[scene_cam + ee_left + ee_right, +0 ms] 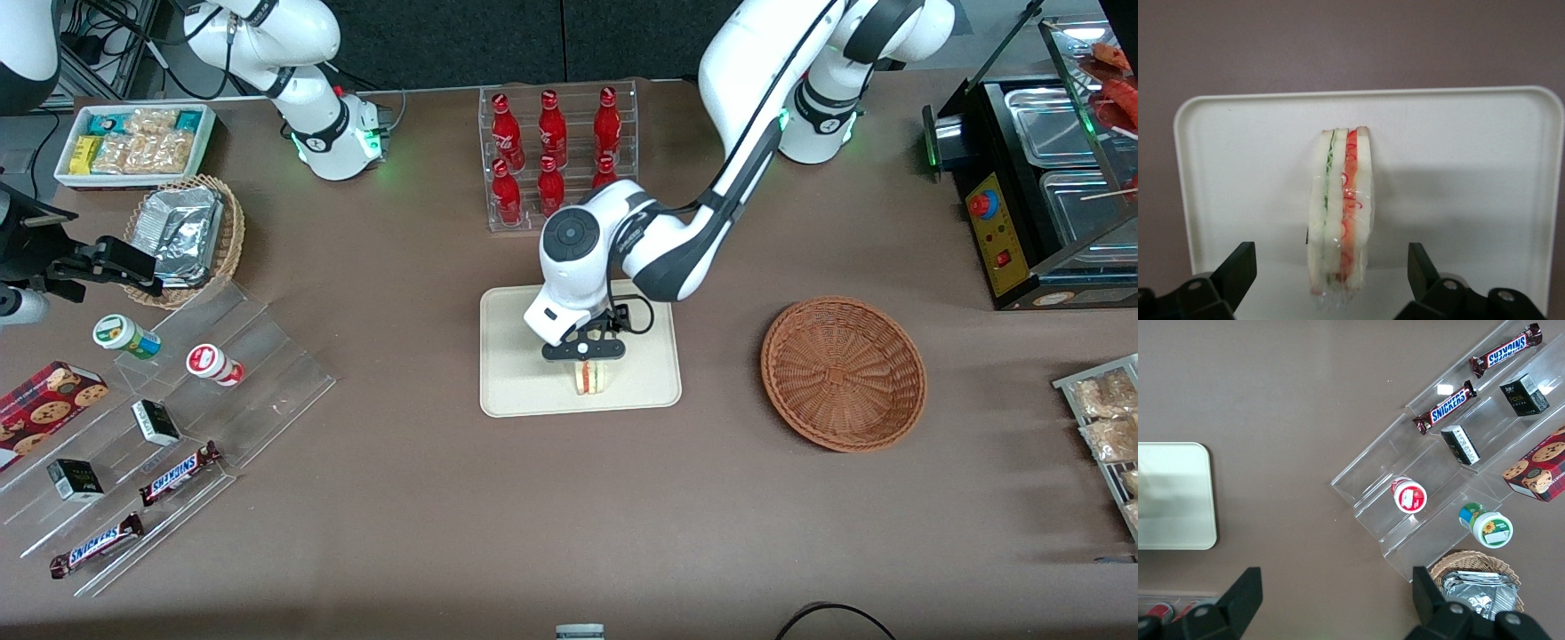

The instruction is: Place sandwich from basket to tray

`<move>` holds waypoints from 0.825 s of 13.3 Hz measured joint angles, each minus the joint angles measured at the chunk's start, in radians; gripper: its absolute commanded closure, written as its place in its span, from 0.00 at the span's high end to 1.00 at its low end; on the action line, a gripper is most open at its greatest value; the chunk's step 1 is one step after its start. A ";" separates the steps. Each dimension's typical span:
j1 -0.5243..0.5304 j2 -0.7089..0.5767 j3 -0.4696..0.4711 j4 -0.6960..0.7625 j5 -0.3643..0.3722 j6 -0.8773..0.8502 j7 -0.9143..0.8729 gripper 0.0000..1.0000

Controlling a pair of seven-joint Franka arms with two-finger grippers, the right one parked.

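The sandwich point(589, 378) stands on its edge on the cream tray point(524, 391), near the tray's middle. Its red, green and pale bread layers point(1341, 213) show through clear wrap in the left wrist view, with the tray point(1471, 167) under it. My gripper point(587, 353) hangs just above the sandwich and is open. Its two black fingers point(1241, 263) stand wide apart on either side of the wedge, a clear gap on each side. The reddish-brown basket point(843, 373) sits beside the tray toward the working arm's end, with nothing in it.
A clear rack of red bottles point(556, 151) stands farther from the front camera than the tray. Toward the parked arm's end are a tan wicker basket of foil packs point(187, 236), a white snack bin point(133, 142) and clear stepped shelves point(178, 400). A black food warmer point(1049, 178) stands at the working arm's end.
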 measured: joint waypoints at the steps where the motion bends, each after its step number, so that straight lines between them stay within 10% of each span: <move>1: 0.004 -0.030 0.002 0.004 0.000 -0.018 -0.013 1.00; 11: 0.264 -0.173 0.016 0.005 0.000 -0.226 0.053 1.00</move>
